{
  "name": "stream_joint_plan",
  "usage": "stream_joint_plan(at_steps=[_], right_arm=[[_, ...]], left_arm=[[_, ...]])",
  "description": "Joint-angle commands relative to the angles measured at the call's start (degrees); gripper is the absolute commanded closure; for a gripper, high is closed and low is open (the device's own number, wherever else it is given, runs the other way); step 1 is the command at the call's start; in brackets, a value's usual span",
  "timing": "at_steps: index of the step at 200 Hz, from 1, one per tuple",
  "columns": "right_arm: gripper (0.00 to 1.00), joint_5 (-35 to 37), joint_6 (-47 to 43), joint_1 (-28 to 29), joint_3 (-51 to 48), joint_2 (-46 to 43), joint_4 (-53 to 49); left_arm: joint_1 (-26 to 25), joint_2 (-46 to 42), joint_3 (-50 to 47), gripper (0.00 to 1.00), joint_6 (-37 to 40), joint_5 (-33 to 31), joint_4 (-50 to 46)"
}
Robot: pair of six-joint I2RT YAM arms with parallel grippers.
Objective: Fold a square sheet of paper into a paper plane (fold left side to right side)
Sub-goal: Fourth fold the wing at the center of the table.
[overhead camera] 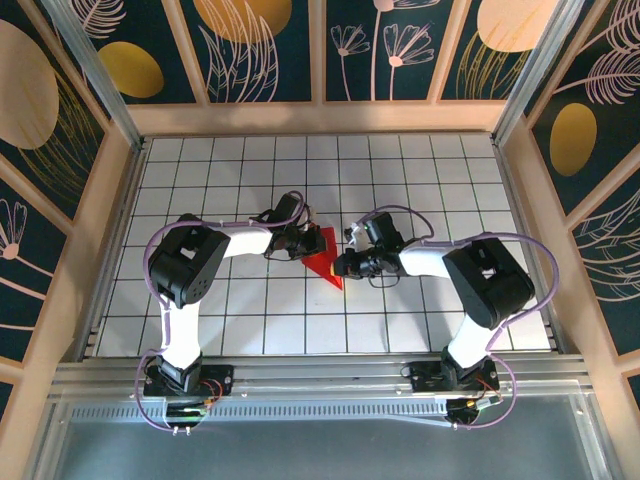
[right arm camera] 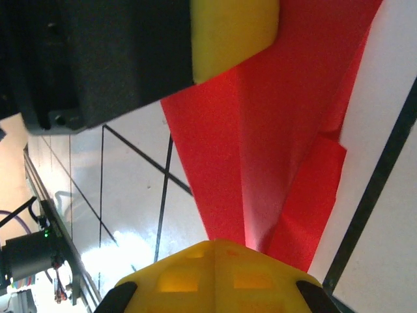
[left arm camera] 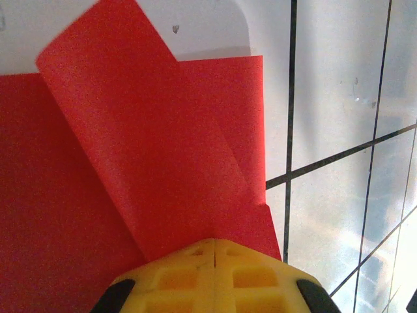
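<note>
The square sheet of paper is bright red and folded into a narrower shape with a point toward the near right, lying mid-table. My left gripper meets it from the left and my right gripper from the right. In the left wrist view the yellow fingertips are shut, and a curled flap of the paper runs in under them. Seen from the right wrist, the tips are shut where a raised crease of the paper ends. The left gripper's yellow finger hangs just beyond.
The white grid table is bounded by wooden rails and patterned walls. Both arm bases sit at the near edge on a metal rail. Bare tiles surround the paper on all sides.
</note>
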Motion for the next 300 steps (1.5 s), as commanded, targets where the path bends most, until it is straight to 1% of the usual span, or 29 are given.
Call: stream_joint_plan(at_steps=[1, 98, 123, 146, 181, 211, 249, 300], right_arm=[[1.00, 2.06, -0.23, 0.36, 1.68, 1.79, 0.42], [1.00, 5.45, -0.53, 0.71, -1.11, 4.17, -6.76], [1.00, 7.59, -0.72, 0.79, -1.05, 4.97, -10.44], [1.00, 10.63, -1.11, 0.80, -0.60, 5.58, -13.27], [1.00, 13.21, -1.30, 1.26, 0.62, 6.59, -15.15], [1.00, 14.29, -1.21, 1.67, 1.29, 7.04, -15.88], [1.00, 15.00, -1.21, 1.90, 1.42, 7.09, -16.49], [1.00, 15.50, -1.60, 2.45, 2.17, 7.60, -17.36]], left_arm=[[0.25, 2.66, -0.83, 1.00, 0.92, -4.65, -5.10], [0.34, 2.16, 1.20, 1.00, 1.37, -4.47, -5.15], [0.60, 0.63, 2.99, 0.96, 1.88, -4.04, -4.55], [0.69, -2.46, 3.55, 0.94, 2.49, -3.46, -2.43], [0.70, -7.90, 0.29, 0.96, 1.54, -1.23, 2.11], [0.18, -9.76, -5.29, 0.97, -1.01, 3.65, 7.89], [-0.97, -7.99, -9.65, 0.98, -3.46, 7.13, 12.33], [-1.33, -4.28, -9.39, 0.98, -3.27, 9.22, 13.83]])
